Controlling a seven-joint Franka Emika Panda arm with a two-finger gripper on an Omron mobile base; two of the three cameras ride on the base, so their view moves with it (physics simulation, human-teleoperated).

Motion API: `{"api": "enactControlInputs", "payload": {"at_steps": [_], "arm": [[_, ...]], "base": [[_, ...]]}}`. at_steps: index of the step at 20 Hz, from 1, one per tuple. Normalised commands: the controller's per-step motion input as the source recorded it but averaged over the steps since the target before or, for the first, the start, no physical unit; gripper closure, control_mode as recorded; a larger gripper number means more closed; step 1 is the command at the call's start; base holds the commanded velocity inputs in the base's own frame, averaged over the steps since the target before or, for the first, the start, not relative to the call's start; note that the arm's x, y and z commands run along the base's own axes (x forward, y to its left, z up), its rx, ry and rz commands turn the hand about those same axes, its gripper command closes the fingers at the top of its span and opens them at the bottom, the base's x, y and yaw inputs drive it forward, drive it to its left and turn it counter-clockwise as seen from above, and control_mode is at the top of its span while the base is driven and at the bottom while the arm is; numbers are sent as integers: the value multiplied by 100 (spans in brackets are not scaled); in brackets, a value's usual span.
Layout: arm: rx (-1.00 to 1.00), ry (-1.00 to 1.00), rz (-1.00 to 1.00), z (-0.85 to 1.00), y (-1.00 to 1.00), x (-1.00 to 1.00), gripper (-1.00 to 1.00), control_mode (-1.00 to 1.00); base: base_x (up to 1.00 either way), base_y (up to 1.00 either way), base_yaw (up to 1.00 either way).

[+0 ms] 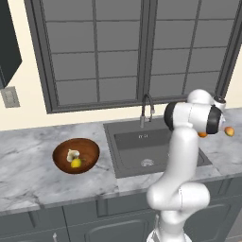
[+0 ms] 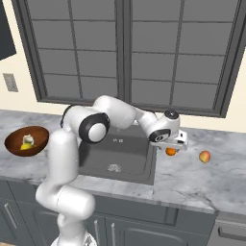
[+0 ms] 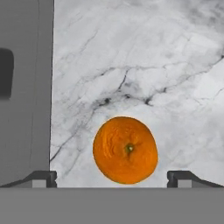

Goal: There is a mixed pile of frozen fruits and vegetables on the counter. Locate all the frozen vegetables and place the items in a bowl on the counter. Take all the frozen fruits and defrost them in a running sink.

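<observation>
Hand view, orange ball (image 3: 125, 149) on marble counter (image 3: 144, 61), sink (image 3: 24, 87) beside

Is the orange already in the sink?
No, the orange lies on the marble counter beside the sink, between the open gripper tips.

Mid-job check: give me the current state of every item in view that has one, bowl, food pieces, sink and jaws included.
bowl: upright on the counter, holding two pieces
yellow piece: in the bowl
whitish piece: in the bowl
orange: on the counter beside the sink, not gripped
peach: on the counter, untouched
sink: no fruit inside, no water visible
gripper: jaws open, over the orange
</observation>
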Motion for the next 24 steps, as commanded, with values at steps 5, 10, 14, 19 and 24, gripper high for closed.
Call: {"api": "enactControlInputs", "payload": {"at_steps": [5,10,14,19,24], "arm": [[0,1,4,-26,-12,28,-100,-100],[0,4,2,-29,-1,31,-100,-100],[0,2,1,-16,0,12,100,-100],[0,-3,0,11,-1,-4,100,-100],[0,-9,1,40,2,-10,100,-100]], "base": [[0,0,0],[0,0,0],[0,0,0],[0,0,0],[0,0,0]]}}
